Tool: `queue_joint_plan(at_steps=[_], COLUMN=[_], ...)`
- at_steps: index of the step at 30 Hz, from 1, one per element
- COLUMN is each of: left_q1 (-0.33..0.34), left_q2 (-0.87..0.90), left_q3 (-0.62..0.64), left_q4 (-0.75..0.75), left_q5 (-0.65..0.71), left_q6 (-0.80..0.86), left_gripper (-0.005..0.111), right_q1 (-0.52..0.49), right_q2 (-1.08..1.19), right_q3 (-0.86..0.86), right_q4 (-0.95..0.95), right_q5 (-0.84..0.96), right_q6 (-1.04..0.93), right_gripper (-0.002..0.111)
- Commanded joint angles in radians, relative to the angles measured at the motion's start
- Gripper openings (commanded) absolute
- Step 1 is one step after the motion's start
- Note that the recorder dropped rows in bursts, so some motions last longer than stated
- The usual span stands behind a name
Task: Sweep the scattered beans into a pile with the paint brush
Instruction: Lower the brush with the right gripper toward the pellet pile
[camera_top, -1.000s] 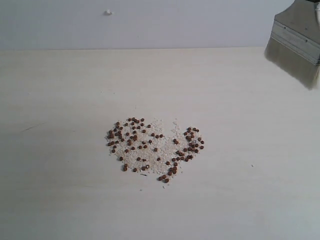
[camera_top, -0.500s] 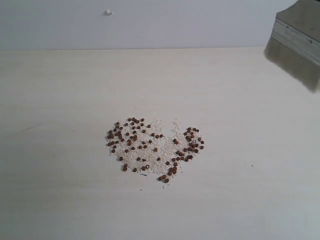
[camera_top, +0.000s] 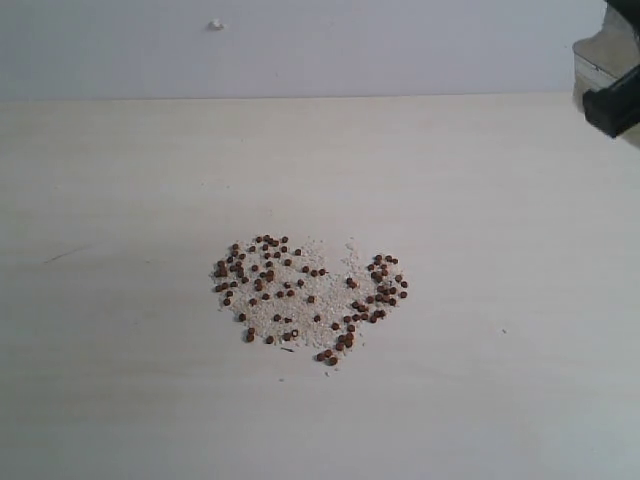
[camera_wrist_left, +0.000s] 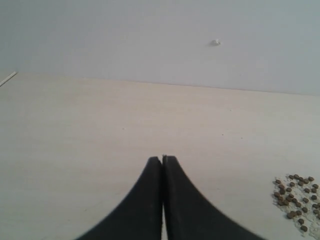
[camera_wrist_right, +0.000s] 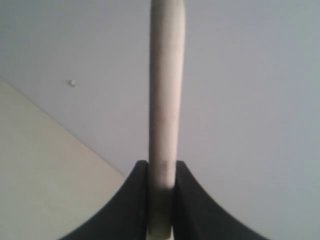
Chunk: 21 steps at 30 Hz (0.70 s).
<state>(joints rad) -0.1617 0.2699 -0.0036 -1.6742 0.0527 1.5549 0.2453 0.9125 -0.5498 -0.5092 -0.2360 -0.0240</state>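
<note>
The beans lie mid-table in a loose two-lobed patch, mixed with pale crumbs and not heaped. The left wrist view catches their edge off to one side. My right gripper is shut on the paint brush, seen edge-on as a pale bar rising from between the fingers. In the exterior view only a bit of silver ferrule, some pale bristles and one black finger show at the top right corner, far from the beans. The bristles are partly out of view. My left gripper is shut on nothing above bare table.
The pale wooden table ends at a grey wall behind, which carries a small white speck. A faint dark scratch marks the table on the left.
The brush has gone up and to the right in the exterior view, and its bristles have partly left the frame. A black finger now shows there. The beans have not moved.
</note>
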Motion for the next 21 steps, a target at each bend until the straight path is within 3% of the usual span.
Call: queue_joint_plan(at_steps=[1, 6, 11, 16, 21], left_q1=[-0.006, -0.006, -0.006, -0.006, -0.006], left_q2=[-0.002, -0.002, -0.002, -0.002, -0.002], left_q3=[0.004, 0.004, 0.004, 0.004, 0.004], left_q4=[-0.006, -0.006, -0.006, -0.006, -0.006], left_q5=[0.004, 0.004, 0.004, 0.004, 0.004], left_q6=[0.001, 0.001, 0.001, 0.001, 0.001], left_gripper=[0.0, 0.0, 0.0, 0.0, 0.0], right_q1=[-0.001, -0.001, -0.001, -0.001, -0.001], right_q2=[0.01, 0.01, 0.022, 0.097, 0.224], right_q3=[0.147, 0.3, 0.313, 0.313, 0.313], right_q4=[0.342, 0.531, 0.625, 0.607, 0.435], right_q5=[-0.216, -0.442, -0.449, -0.445, -0.504], right_q6=[-0.42, -0.55, -0.547, -0.433, -0.206], right_gripper=[0.0, 0.0, 0.0, 0.0, 0.0])
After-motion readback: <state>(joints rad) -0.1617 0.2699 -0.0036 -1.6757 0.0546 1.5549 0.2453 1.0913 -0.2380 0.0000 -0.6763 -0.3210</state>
